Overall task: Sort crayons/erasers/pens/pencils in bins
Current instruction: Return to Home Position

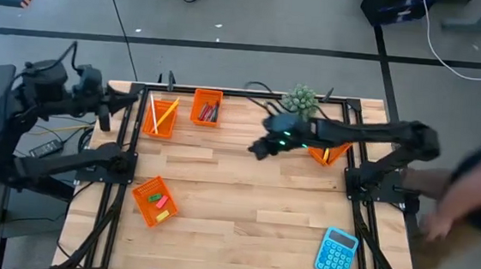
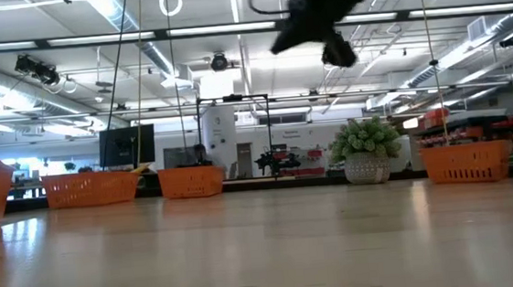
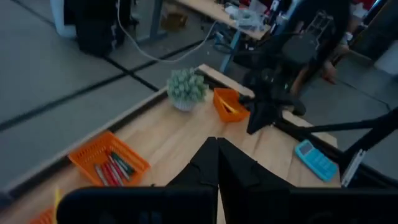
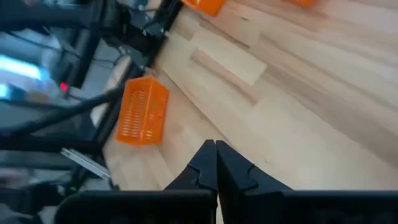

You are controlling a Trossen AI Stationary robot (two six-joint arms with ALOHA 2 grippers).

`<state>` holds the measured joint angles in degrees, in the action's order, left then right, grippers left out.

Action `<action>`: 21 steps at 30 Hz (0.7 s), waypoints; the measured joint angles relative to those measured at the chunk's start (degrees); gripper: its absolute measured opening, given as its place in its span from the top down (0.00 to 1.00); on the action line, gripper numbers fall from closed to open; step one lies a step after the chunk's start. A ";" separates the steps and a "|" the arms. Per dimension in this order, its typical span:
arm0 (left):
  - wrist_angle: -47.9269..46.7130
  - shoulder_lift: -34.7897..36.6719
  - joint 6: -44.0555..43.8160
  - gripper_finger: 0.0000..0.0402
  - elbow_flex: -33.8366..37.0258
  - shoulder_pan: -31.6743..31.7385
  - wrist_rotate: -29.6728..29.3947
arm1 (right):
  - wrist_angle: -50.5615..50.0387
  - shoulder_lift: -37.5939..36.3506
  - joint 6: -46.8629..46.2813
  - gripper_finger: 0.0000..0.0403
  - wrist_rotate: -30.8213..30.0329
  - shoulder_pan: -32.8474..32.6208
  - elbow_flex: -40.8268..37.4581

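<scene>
Both pincers closed on nothing; the goods lie in orange bins [image 2: 191, 181] around the potted plant [image 1: 302, 99].

We see the right pincer [image 1: 259, 148] hanging high over the surface [image 1: 243, 212] near the plant, fingers pressed together; the left pincer [image 3: 217, 142], fingers likewise touching, sits well apart from the plant at the left edge. The nearest bin [image 1: 329, 155] stands just beside the plant, half under the right arm, and we cannot tell what it holds. Along the plant's edge, leftward, come the crayon bin [image 1: 196, 105] with red and dark crayons [image 1: 209, 112], then the pencil bin [image 1: 161, 133] with yellow and white pencils [image 1: 167, 111]. The eraser bin [image 1: 138, 192], with pink, green and yellow erasers [image 1: 156, 199], lies well apart from the plant, toward the near left corner.
</scene>
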<state>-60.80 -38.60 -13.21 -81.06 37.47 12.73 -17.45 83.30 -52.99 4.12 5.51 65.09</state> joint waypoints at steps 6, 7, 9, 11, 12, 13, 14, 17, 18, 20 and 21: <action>11.50 7.77 -8.93 0.99 11.54 -0.05 0.28 | 17.63 -15.86 -7.61 0.99 -6.49 -1.68 -22.82; 14.67 9.13 -10.49 0.99 13.96 -0.09 0.46 | 20.30 -18.50 -8.77 0.99 -7.56 -2.17 -26.06; 19.65 11.82 -14.33 0.99 18.80 -0.09 0.63 | 24.52 -23.63 -10.99 0.99 -10.15 -3.58 -31.65; 22.92 14.57 -17.41 0.98 22.88 -0.09 0.62 | 25.61 -28.81 -13.24 0.99 -13.57 -5.49 -36.03; 23.54 15.95 -18.26 0.98 24.73 -0.09 0.61 | 25.55 -31.09 -14.30 0.99 -15.56 -6.51 -37.80; 23.40 17.28 -19.30 0.98 26.52 -0.09 0.60 | 25.53 -33.28 -14.99 0.99 -17.47 -7.57 -39.46; 23.37 18.56 -20.15 0.98 28.51 -0.09 0.60 | 25.48 -35.39 -15.72 0.99 -19.22 -8.70 -40.93; 23.87 22.80 -24.37 0.99 33.81 -0.09 0.62 | 25.62 -41.26 -17.30 0.99 -24.38 -11.92 -44.26; 24.26 24.39 -25.74 0.99 35.38 -0.09 0.57 | 25.53 -42.99 -17.40 0.99 -26.14 -13.05 -45.13; 24.82 27.64 -28.26 0.98 38.16 -0.09 0.62 | 25.36 -45.84 -17.31 0.99 -29.17 -15.31 -46.43; 25.20 29.24 -29.35 0.98 39.52 -0.09 0.60 | 25.09 -47.10 -17.20 0.99 -30.37 -16.37 -47.08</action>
<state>-35.60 -9.36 -42.55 -41.54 37.39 13.32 7.64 36.20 -70.20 -26.26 -10.87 18.02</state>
